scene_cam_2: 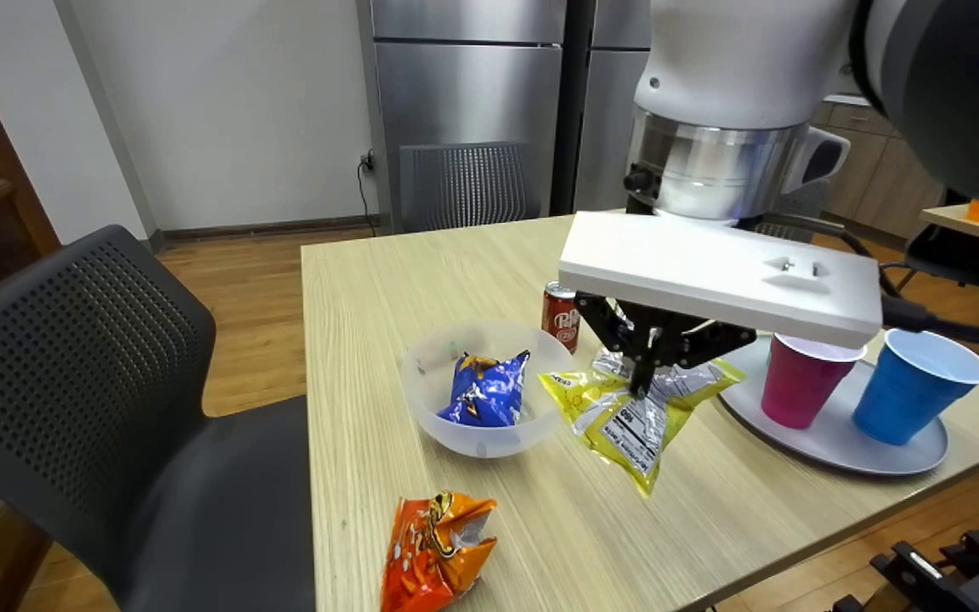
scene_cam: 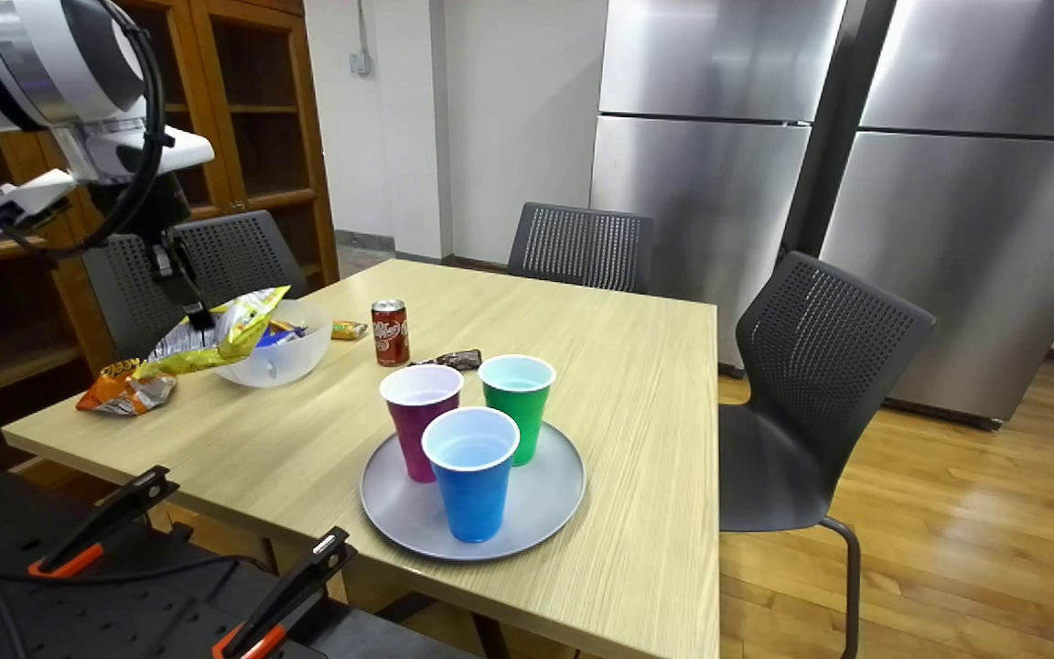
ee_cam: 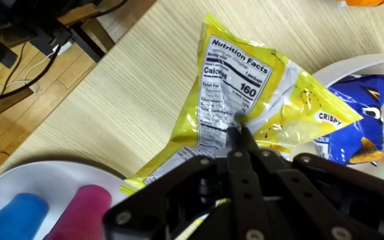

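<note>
My gripper (ee_cam: 240, 133) is shut on a yellow chip bag (ee_cam: 232, 73), pinching its crumpled middle, so the bag flares out on both sides of the fingers. In an exterior view the bag (scene_cam_2: 583, 404) hangs above the table beside a translucent bowl (scene_cam_2: 477, 444). A blue snack bag (scene_cam_2: 489, 393) lies inside that bowl. Seen from the wrist, one corner of the yellow bag overlaps the blue bag (ee_cam: 355, 130). On the table near the bowl sits an orange snack bag (scene_cam: 129, 389). The gripper hides part of the yellow bag in every view.
A red soda can (scene_cam: 390, 334) stands behind the bowl, with a dark wrapped bar (scene_cam: 454, 360) and a small yellow packet (scene_cam: 349, 330) nearby. Purple (scene_cam: 419, 430), green (scene_cam: 520, 412) and blue (scene_cam: 472, 485) cups stand on a grey plate (scene_cam: 559, 467). Chairs surround the table.
</note>
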Robot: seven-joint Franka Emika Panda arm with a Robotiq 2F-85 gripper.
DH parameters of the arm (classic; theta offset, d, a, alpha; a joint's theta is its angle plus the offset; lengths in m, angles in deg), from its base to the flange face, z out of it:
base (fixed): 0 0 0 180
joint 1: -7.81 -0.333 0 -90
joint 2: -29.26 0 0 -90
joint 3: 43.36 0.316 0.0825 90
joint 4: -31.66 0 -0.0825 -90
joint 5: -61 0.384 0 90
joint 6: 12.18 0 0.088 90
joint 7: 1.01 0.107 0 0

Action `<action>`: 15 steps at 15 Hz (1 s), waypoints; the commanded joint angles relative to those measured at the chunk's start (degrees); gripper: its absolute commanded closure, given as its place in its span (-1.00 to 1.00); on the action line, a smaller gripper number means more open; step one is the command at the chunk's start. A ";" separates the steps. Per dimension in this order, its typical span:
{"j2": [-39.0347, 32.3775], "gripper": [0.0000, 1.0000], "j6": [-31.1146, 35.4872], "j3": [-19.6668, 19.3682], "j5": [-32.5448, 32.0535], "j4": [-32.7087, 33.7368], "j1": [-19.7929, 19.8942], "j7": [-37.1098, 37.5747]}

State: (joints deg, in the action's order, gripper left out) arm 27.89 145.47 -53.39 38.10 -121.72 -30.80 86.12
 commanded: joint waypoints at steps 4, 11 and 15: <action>-0.29 1.00 -4.54 14.88 -0.36 5.76 13.60 -0.91; -6.93 1.00 -7.62 19.08 -0.12 15.36 17.43 -2.83; -12.12 1.00 -8.63 18.29 -0.04 21.25 16.49 -3.11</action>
State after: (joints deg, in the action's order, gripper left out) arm 20.11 139.71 -36.03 38.08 -106.28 -15.03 84.24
